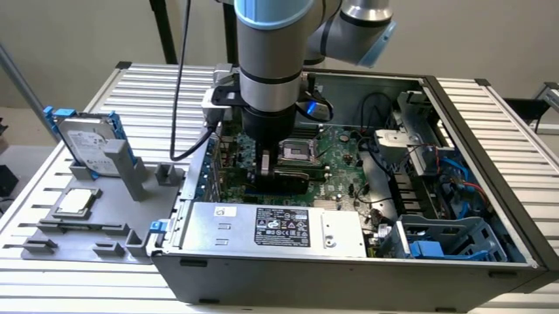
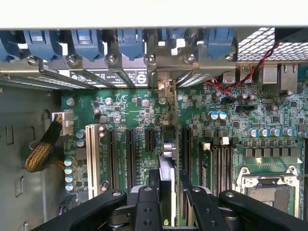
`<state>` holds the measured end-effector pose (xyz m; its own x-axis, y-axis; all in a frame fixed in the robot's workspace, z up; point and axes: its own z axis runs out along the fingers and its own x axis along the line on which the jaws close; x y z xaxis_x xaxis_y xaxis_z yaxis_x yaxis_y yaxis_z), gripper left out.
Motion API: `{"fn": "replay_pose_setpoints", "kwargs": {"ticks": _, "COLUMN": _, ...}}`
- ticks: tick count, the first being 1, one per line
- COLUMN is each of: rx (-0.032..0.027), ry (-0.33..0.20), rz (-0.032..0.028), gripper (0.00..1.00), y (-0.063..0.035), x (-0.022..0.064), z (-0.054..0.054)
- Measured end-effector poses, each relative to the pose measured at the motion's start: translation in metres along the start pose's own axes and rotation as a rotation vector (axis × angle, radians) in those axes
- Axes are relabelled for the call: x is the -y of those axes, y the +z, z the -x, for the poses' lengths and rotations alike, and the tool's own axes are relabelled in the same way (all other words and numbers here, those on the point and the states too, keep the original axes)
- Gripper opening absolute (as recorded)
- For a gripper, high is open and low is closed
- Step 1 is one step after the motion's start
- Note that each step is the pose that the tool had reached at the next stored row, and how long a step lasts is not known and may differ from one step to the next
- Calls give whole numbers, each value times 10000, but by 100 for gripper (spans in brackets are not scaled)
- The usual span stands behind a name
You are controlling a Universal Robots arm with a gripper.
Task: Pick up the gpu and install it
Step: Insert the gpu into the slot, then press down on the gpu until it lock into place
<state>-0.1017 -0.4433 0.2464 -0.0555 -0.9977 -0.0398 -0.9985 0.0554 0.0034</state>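
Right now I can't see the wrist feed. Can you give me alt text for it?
The hand holds the gpu edge-on over the green motherboard, its metal bracket reaching toward the rear slot covers among the dark expansion slots. A white slot and a braided cable lie to one side, the CPU socket to the other.

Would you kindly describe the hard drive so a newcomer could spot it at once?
Start at the open computer case, then look to the grey fixture tray on the exterior view's left. The hard drive stands upright at its far end, silver with blue side rails.
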Motion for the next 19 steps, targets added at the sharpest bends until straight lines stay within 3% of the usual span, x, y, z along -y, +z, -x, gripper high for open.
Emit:
{"fn": "replay_pose_setpoints", "kwargs": {"ticks": 4, "rx": 34, "ry": 11, "rz": -7, "gripper": 27, "y": 16, "x": -4, "z": 4}}
{"fn": "replay_pose_setpoints", "kwargs": {"ticks": 7, "rx": 6, "ry": 2, "rz": 0, "gripper": 33, "y": -8, "x": -1, "z": 1}}
{"fn": "replay_pose_setpoints", "kwargs": {"ticks": 16, "rx": 4, "ry": 2, "rz": 1, "gripper": 33, "y": -374, "x": -2, "z": 18}}
{"fn": "replay_pose_setpoints", "kwargs": {"ticks": 19, "rx": 5, "ry": 3, "rz": 0, "gripper": 33, "y": -415, "x": -3, "z": 20}}
